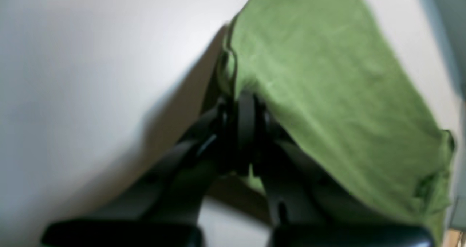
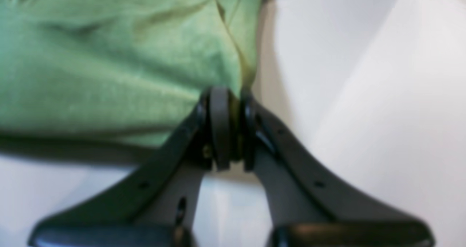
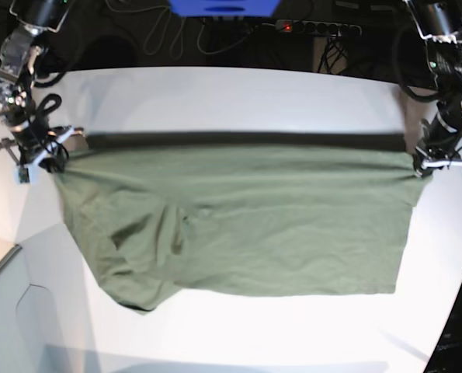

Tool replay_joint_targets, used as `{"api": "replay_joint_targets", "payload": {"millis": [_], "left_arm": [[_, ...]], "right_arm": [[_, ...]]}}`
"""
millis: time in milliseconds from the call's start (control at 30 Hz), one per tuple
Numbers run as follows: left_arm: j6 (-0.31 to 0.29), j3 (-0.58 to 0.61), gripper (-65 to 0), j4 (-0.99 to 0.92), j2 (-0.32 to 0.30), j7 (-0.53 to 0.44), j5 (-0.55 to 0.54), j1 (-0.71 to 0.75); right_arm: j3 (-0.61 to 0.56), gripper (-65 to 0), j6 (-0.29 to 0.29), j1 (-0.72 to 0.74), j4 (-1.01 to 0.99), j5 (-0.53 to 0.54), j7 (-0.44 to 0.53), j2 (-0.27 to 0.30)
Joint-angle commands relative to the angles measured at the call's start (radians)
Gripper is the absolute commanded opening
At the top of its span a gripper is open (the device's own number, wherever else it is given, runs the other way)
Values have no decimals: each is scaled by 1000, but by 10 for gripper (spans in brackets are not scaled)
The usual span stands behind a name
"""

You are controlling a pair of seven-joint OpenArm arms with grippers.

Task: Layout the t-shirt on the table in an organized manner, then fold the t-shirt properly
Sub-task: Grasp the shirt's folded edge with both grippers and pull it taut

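The olive-green t-shirt (image 3: 238, 217) hangs stretched wide between my two grippers. Its top edge is lifted off the white table (image 3: 231, 101) and throws a dark shadow behind it, while the lower part lies on the tabletop. At the right of the base view, my left gripper (image 3: 421, 162) is shut on the shirt's corner. The left wrist view shows its fingers pinching the cloth edge (image 1: 242, 105). My right gripper (image 3: 56, 155), at the left of the base view, is shut on the opposite corner. In the right wrist view, green fabric (image 2: 109, 57) spreads away from the right gripper (image 2: 229, 105).
A power strip (image 3: 316, 27), cables and a blue object (image 3: 223, 8) sit beyond the table's far edge. The table's curved edge (image 3: 1, 264) runs along the lower left. One sleeve area (image 3: 137, 256) lies bunched and wrinkled at the shirt's lower left.
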Motion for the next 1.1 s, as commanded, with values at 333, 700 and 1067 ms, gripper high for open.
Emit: {"api": "replay_joint_targets", "payload": {"millis": [333, 700, 1067], "left_arm": [[-8, -8, -650, 18, -21, -27, -10, 126], [-8, -8, -650, 27, -16, -23, -12, 166], [-7, -9, -469, 27, -10, -23, -12, 167]], "right_arm": [[7, -650, 0, -241, 173, 9, 19, -48], [7, -650, 0, -325, 192, 9, 21, -67], [7, -419, 47, -325, 198, 1, 19, -60]]}}
